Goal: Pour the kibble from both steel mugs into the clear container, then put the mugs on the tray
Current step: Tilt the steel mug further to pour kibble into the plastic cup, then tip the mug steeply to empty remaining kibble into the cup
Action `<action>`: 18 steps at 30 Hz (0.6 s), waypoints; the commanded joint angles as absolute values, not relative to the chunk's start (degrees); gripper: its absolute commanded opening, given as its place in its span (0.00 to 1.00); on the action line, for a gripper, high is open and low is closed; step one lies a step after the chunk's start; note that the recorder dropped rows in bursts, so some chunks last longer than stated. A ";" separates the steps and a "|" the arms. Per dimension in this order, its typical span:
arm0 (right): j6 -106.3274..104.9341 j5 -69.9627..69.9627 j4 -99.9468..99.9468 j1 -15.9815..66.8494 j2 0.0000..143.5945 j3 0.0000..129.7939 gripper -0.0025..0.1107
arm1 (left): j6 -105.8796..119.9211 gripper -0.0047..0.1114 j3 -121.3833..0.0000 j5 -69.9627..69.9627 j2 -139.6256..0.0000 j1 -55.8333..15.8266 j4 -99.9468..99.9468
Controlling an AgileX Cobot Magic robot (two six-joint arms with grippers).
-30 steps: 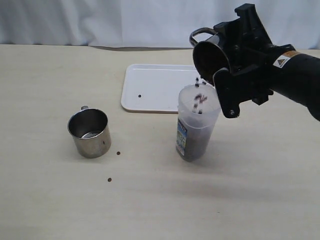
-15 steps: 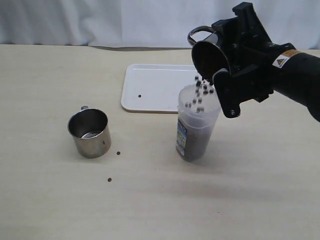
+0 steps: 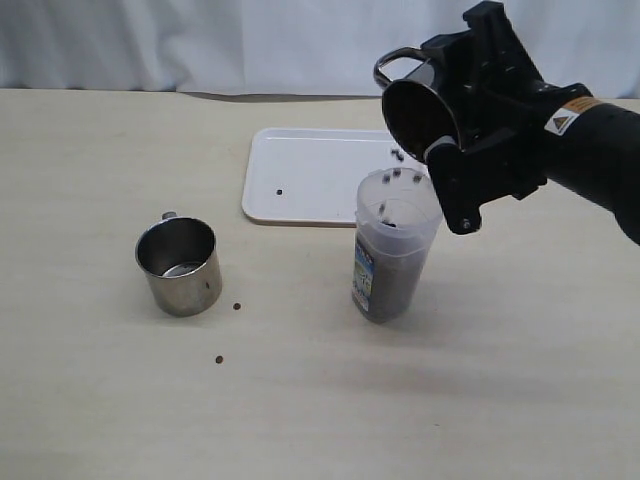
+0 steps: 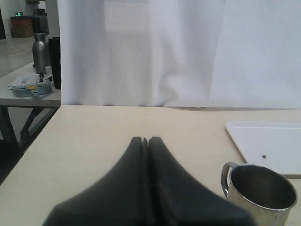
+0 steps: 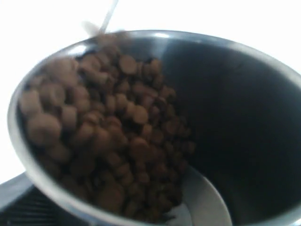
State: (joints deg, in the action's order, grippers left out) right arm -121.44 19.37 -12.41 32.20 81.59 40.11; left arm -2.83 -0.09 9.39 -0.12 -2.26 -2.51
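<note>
Nearest me, two loose pellets [image 3: 219, 359] lie on the table [image 3: 100, 400], probably strays from pouring. Just behind them the first steel mug [image 3: 179, 266] stands upright and looks empty. My left gripper [image 4: 147, 141] has no work there yet, so it sits pressed shut, holding nothing, near that mug. Further in stands the clear container [image 3: 393, 250], partly filled. My right gripper [image 3: 452, 130] spreads wide around the second steel mug [image 3: 412, 115] and tips it above the container's rim, so the kibble [image 5: 108, 141] slides to the lip and drops in. A few pieces are in mid-air, and plenty is in the mug to pour. Beyond lies the tray [image 3: 310, 150], carrying one stray pellet [image 3: 279, 192] and ready for both mugs.
</note>
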 commanded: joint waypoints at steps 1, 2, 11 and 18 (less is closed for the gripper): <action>-121.43 21.84 -11.07 32.14 81.24 40.32 0.07 | -3.02 0.04 0.00 8.64 0.00 -2.63 -2.51; -121.43 21.74 -11.09 32.14 81.24 40.32 0.07 | -3.02 0.04 0.00 8.64 0.00 -2.63 -2.51; -121.43 21.06 -10.63 32.14 81.24 40.32 0.07 | -3.02 0.04 0.00 8.64 0.00 -2.63 -2.51; -121.43 21.06 -10.63 32.14 81.24 40.32 0.07 | -3.02 0.04 0.00 8.64 0.00 -2.63 -2.51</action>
State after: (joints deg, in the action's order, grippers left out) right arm -121.44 19.77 -11.08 32.20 81.59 40.11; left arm -2.83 -0.09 9.39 -0.12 -2.26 -2.51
